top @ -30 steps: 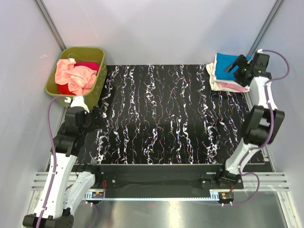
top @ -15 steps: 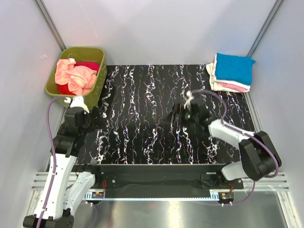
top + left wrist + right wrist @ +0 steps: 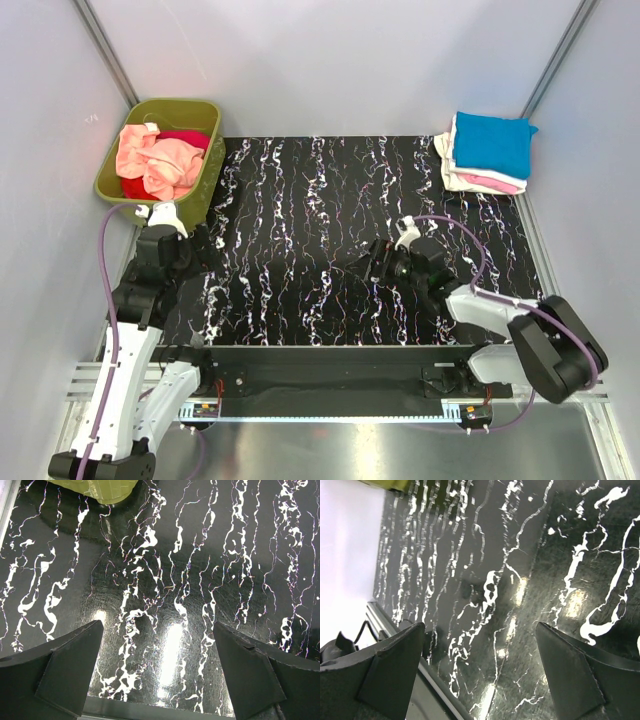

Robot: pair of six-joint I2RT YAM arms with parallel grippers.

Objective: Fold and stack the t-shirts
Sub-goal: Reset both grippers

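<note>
Looks like grab-the-next-shirt time. Seeing a folded stack [image 3: 487, 150] parked at the far right corner of the surface [image 3: 300, 200], blue on top, cream and pink underneath. Also a salmon shirt [image 3: 155, 160] heaped over a red shirt [image 3: 185, 138] in the tub [image 3: 180, 102] at far left.

Got the left hand [image 3: 156, 630] spread wide, holding nothing, hovering over bare surface just beside the tub. Same for the right hand [image 3: 480, 630]: wide, empty, low over the middle.

Probably best to send the left in, being nearest. Come down over the rim, not through it. Pinch only the salmon shirt, ideally near a collar or shoulder, to avoid dragging the red shirt along. Lift clear of the wall, then lay it flat mid-surface, within the right's reach for spreading. Keep well away from the stack.
</note>
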